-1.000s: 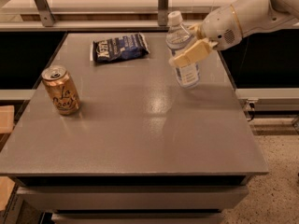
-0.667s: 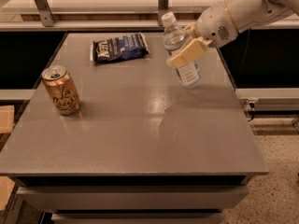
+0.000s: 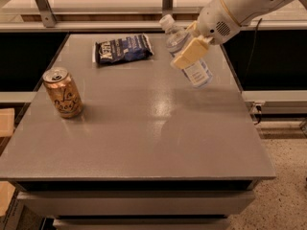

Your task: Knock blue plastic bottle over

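Note:
The blue plastic bottle (image 3: 198, 73) is clear with a white cap and a pale blue label. It is held over the far right of the grey table (image 3: 144, 143), tilted, with its cap leaning to the left and its base above the table top. My gripper (image 3: 185, 45) reaches in from the upper right on a white arm and holds the bottle around its middle.
A golden-orange drink can (image 3: 62, 92) stands upright at the left. A dark blue snack bag (image 3: 123, 48) lies flat at the back middle. The table's right edge runs close beside the bottle. A metal rail and posts run behind the table.
My gripper has turned while holding the bottle. The bottle has tipped further, its cap swinging left. The can and the bag have not moved.

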`<state>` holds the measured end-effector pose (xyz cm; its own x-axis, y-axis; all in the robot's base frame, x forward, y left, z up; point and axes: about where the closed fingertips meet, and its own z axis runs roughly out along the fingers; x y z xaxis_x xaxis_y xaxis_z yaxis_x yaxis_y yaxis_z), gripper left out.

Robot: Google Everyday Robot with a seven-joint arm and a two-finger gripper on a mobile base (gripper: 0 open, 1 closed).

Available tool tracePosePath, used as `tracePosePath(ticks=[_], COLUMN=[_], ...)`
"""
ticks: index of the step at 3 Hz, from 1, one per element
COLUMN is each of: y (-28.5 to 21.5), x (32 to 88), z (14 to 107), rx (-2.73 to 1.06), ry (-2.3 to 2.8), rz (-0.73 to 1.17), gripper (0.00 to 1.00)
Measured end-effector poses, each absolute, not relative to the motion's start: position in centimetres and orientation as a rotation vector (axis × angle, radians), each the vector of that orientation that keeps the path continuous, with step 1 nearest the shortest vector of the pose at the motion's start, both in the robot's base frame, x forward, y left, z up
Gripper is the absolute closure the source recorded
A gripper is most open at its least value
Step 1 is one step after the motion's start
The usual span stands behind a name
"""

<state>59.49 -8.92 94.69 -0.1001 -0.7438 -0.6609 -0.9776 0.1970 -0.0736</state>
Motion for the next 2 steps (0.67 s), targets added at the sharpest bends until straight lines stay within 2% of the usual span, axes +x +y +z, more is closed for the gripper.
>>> tracePosePath(ticks=[2], y=[-10.10], x=[60.23], z=[93.51], rx=[-1.610], ry=[2.040], rz=[0.357], gripper=[1.00])
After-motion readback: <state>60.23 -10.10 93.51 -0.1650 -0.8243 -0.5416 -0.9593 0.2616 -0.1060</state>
